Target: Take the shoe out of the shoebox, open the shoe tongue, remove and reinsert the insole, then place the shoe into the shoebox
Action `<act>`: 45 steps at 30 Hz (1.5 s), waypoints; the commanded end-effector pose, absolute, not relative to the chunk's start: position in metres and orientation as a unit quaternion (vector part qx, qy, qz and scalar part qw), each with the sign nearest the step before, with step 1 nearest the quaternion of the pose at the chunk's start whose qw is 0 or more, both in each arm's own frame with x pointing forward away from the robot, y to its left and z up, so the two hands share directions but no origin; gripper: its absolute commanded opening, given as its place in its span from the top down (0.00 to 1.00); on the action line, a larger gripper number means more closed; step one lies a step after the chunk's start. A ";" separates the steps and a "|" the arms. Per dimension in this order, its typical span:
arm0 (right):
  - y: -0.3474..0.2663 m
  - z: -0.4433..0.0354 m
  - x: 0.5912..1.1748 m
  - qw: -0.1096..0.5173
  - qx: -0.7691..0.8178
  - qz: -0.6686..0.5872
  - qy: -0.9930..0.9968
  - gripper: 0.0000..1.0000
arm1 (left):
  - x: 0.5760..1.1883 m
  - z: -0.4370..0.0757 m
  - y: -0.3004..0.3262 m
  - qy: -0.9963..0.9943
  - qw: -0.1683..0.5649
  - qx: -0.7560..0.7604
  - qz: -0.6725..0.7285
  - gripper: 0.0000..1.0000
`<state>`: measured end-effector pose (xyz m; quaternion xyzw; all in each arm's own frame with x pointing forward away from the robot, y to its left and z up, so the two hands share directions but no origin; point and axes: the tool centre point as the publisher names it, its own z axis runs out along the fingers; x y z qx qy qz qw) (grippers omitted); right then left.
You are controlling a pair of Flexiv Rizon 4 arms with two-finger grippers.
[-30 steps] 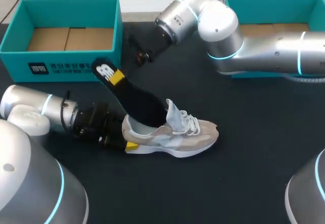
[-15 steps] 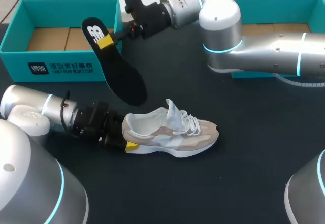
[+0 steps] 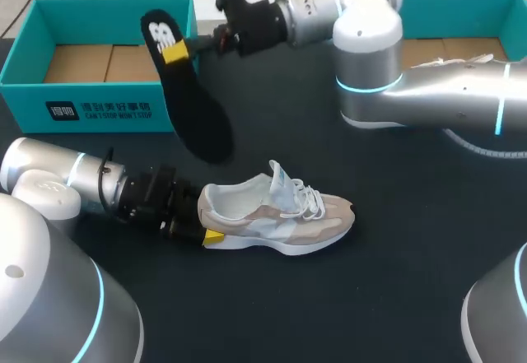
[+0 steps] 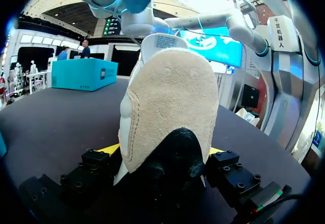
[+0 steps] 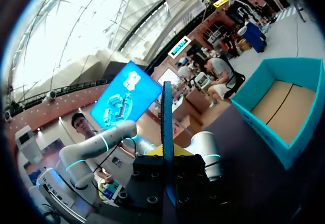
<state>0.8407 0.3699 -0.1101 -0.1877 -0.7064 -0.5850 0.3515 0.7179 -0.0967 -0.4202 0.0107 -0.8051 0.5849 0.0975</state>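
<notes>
1. Black foam insole (image 3: 198, 116) is out of the shoe and held in the air by the right gripper (image 3: 177, 50). The jaws are pinched closed on its heel end. The right wrist view shows it edge-on, running straight out between the fingers.
2. The insole's toe end hangs downward, apart from the shoe (image 3: 276, 215). It sits in front of the teal shoebox (image 3: 99, 108) at my left.
3. The shoe stands on its sole on the table (image 3: 395, 281), toe pointing to my right. Its tongue (image 3: 278, 178) is pulled up and the collar is open.
4. The left gripper (image 3: 204, 219) is closed on the heel, one finger on each side. The left wrist view confirms the heel counter fills the gap between its fingers.
5. My judgement is that removal is done and reinsertion is next.
6. Risk: the pinch covers only a thin edge of a long, floppy part. The insole could pivot or slip in the jaws if its toe end meets resistance.
7. Risk: the toe end could catch on the collar rim or the tongue and fold rather than slide in. A steep entry angle would cause this.
8. Risk: pushing forward could drive the shoe out of the heel grip or twist it, since nothing braces the toe.
9. Risk: the tongue could drop back and close the opening.
</notes>
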 end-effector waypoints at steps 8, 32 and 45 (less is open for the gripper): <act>0.324 -0.049 0.828 0.266 -0.230 -0.610 -0.710 1.00 | 0.718 -0.427 -0.098 -0.805 0.097 0.012 0.585 1.00; 0.283 0.004 0.811 0.201 -0.229 -0.603 -0.737 1.00 | 0.718 -0.427 -0.098 -0.805 0.097 0.012 0.585 1.00; 0.283 0.004 0.811 0.201 -0.229 -0.603 -0.737 1.00 | 0.718 -0.427 -0.098 -0.805 0.097 0.012 0.585 1.00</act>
